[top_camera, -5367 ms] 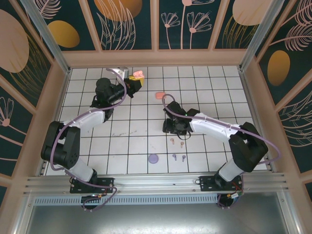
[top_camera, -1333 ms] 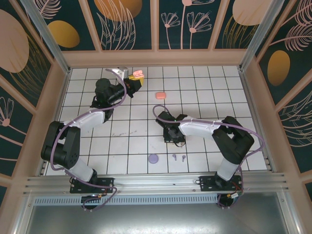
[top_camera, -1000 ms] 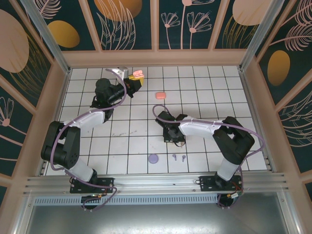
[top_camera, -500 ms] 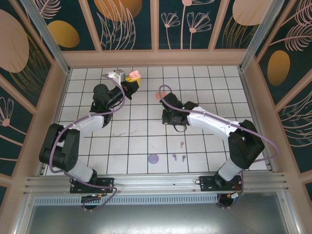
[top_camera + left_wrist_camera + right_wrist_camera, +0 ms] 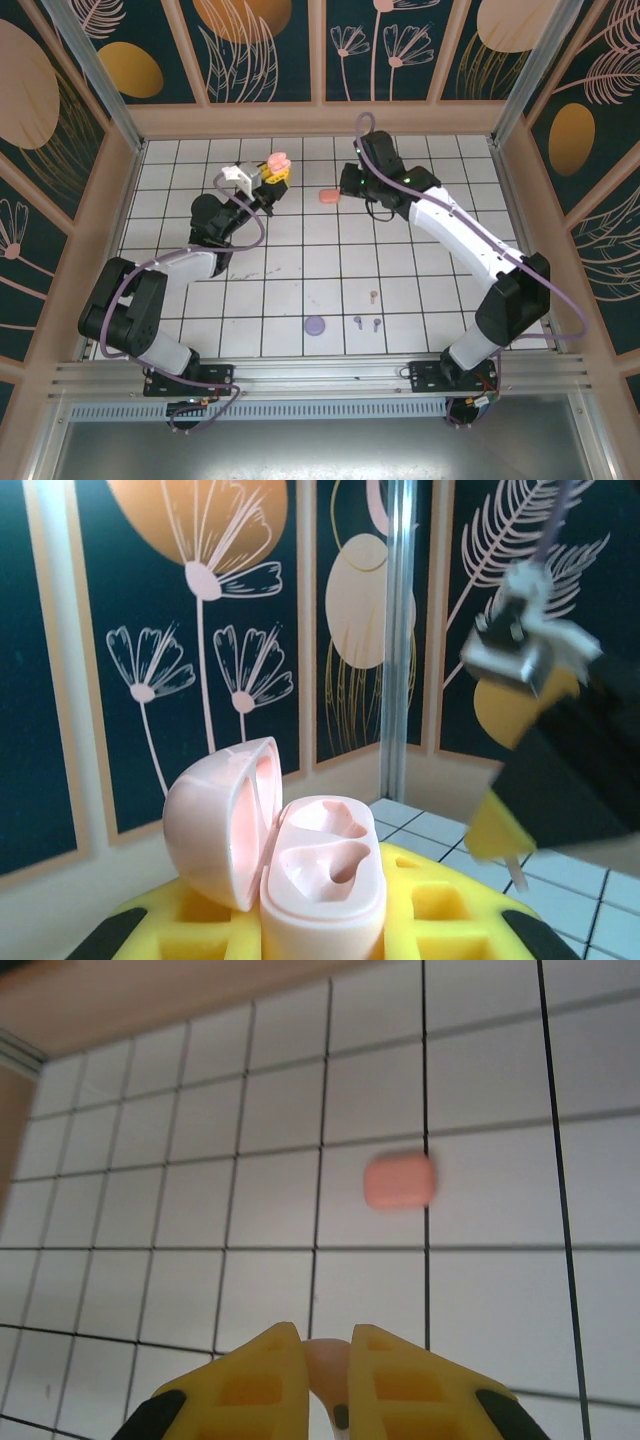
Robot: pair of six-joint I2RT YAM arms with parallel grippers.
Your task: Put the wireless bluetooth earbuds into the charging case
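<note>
The left hand (image 5: 272, 172) is pressed together on the open pink case (image 5: 322, 870). It holds the case up above the far left part of the bench (image 5: 450, 170), with the lid tipped back and the two moulded seats facing up. I judge both seats to be empty.

The right hand (image 5: 326, 1345) is at the far middle of the bench, to the right of the open case. Its yellow fingers (image 5: 250, 1385) pinch a tan-peach earbud (image 5: 322, 1370), and only a small part of it shows between them. Below it a closed coral case (image 5: 329, 196) lies on the tiles.

A second tan earbud (image 5: 372, 295) lies alone on the near right part of the bench. Two purple earbuds (image 5: 357, 321) lie a little nearer, and a purple case (image 5: 315, 325) is just left of them.

I think such an earbud is very light, hard and smooth, so it can easily turn or slip out of the pads. The best place to hold it is probably across the stem or the sides of the body, so that the round head is free to enter the seat. A gentle pinch should be enough. The open case is also small and light, and its hinge may be weak, so it is better gripped on the lower shell.
</note>
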